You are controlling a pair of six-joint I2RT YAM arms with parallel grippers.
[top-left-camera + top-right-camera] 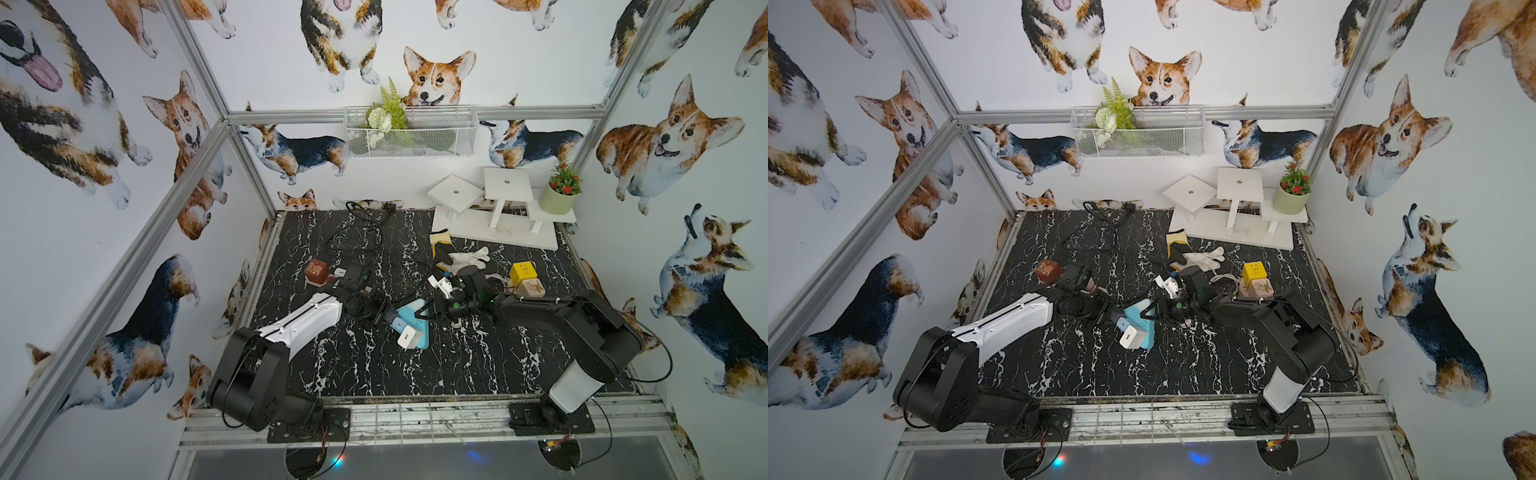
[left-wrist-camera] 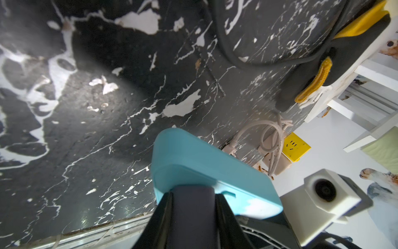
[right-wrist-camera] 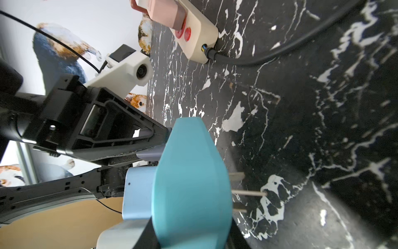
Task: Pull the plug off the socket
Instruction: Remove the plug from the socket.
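Little writing can be read: the marks on the brown cube (image 1: 318,270) are too small to make out. The tabletop (image 1: 374,370) is black marble-look with white veins, chipped in places, boxed in by an aluminium frame (image 1: 199,137) and corgi-print walls (image 1: 83,124). A wire basket (image 1: 453,139) of greenery hangs at the back, above a white stand (image 1: 498,239). The teal socket (image 3: 189,172) sits mid-table between the arms. A white plug (image 1: 407,336) and a pale blue plug (image 3: 137,189) are seated in one face, and metal prongs jut from the opposite face. The left gripper (image 2: 193,193) is clamped on a grey-lavender plug (image 2: 191,207) butted against the socket. The right gripper (image 1: 424,314) pinches the socket's teal body.
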